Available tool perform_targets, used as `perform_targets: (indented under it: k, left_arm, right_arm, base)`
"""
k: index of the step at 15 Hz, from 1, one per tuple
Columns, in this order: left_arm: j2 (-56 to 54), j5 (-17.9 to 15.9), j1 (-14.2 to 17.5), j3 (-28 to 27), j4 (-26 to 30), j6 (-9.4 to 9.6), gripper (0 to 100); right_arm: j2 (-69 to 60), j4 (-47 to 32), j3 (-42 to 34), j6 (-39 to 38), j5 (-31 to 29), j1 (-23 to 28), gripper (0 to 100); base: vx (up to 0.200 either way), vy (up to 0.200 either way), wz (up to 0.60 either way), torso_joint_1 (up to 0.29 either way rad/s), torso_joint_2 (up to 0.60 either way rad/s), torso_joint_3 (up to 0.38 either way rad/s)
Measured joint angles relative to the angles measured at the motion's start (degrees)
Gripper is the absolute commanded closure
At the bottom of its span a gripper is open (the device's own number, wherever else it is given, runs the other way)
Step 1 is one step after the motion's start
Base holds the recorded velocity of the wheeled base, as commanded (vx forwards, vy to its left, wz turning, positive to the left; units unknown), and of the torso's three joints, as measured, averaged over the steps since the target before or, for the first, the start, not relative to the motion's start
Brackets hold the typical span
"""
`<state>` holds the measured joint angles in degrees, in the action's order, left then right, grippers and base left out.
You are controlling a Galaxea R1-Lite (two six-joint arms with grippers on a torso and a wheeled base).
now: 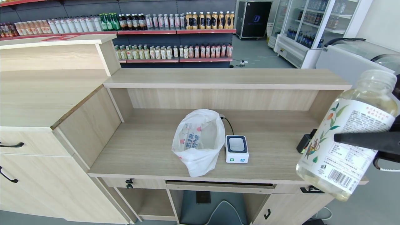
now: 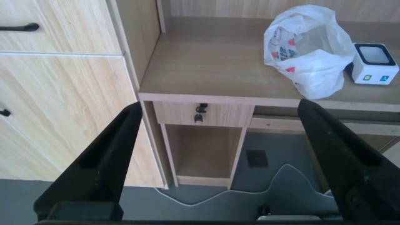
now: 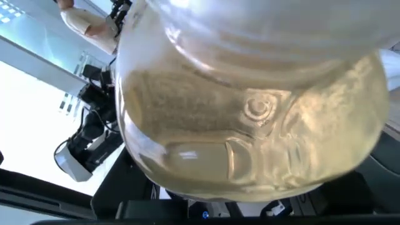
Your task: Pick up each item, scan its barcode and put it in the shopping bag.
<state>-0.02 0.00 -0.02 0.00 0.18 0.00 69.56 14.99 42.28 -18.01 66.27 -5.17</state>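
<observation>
Right gripper is clamped on the bottle, held up close at the robot's right. The bottle is tilted, with the barcode near its lower end facing the head camera. Left gripper has its fingers apart, low in front of the counter's left end. The shopping bag stands open mid-counter, scanner just beside it on the right. Drink shelves are behind.
</observation>
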Motion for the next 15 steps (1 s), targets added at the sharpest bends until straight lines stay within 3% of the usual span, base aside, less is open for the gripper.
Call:
perform_targets:
  k: [11, 15]
  left_arm:
    - [0.0, 0.0, 0.02, 0.0, -0.02, 0.0, 0]
    - [0.0, 0.0, 0.02, 0.0, -0.02, 0.0, 0]
  right_arm:
    - [-3.33, 0.0, -0.02, 0.09, 1.12, -10.02, 100]
    - [-3.28, -0.06, 0.13, 0.16, 1.06, -11.14, 100]
  base:
    - [0.0, 0.0, 0.0, 0.0, 0.0, 0.0]
    - [0.0, 0.0, 0.0, 0.0, 0.0, 0.0]
